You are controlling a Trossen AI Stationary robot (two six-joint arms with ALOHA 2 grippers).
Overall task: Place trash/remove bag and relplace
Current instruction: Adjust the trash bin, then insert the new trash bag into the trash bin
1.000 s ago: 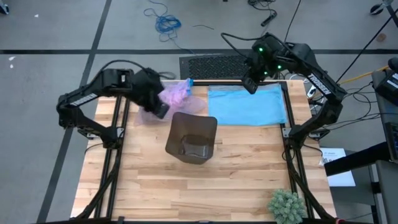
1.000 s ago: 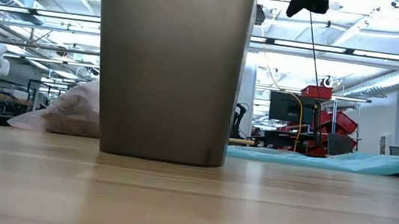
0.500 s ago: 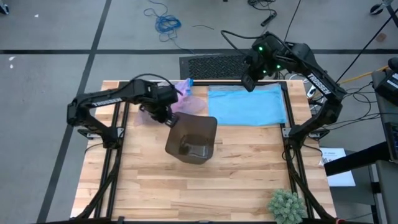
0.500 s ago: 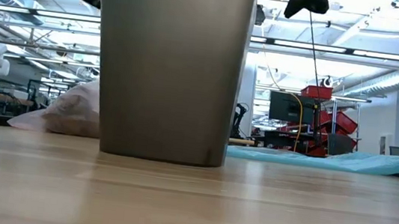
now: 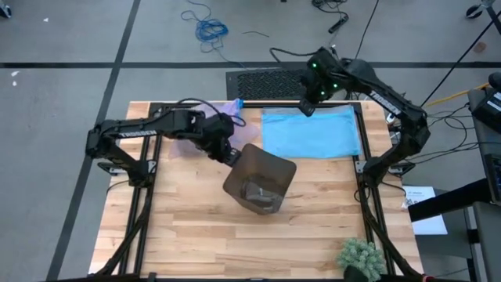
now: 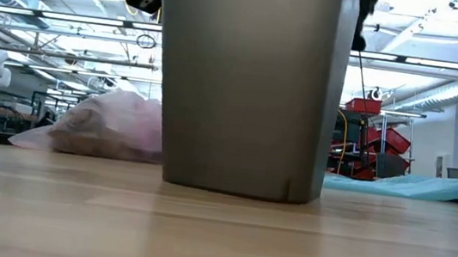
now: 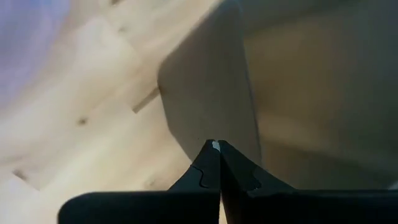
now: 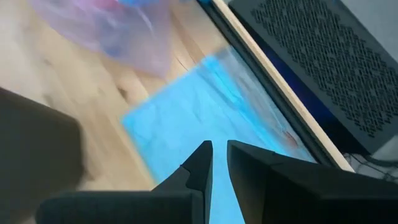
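The dark grey bin (image 5: 262, 182) stands upright on the wood table and fills the low view (image 6: 251, 88). My left gripper (image 5: 232, 155) is shut, with its tips against the bin's far-left corner. The lavender-pink bag (image 5: 205, 125) lies bunched on the table's far left part, behind my left arm, and also shows in the low view (image 6: 112, 128). No loose trash shows plainly. My right gripper (image 5: 307, 108) hovers, narrowly open, above the far edge of the light blue bag (image 5: 313, 133). My left gripper (image 7: 216, 147) has its shut fingertips against the bin's outer wall at the far-left corner (image 7: 205, 106), just below the rim. It comes slanting down from the table's far left. The bin stands upright with its base on the table.
The light blue bag (image 8: 205, 106) lies flat on the table's far right part. A green spiky plant (image 5: 362, 258) sits at the near right corner. A black perforated panel (image 5: 266, 82) lies beyond the far edge. Bare wood spreads in front of the bin.
My left gripper came down from above the lavender-pink bag and moved toward the table's right and near edges, up against the bin. The bin slid along the table toward the right and near edge and turned a little. The pink bag stayed where it was.
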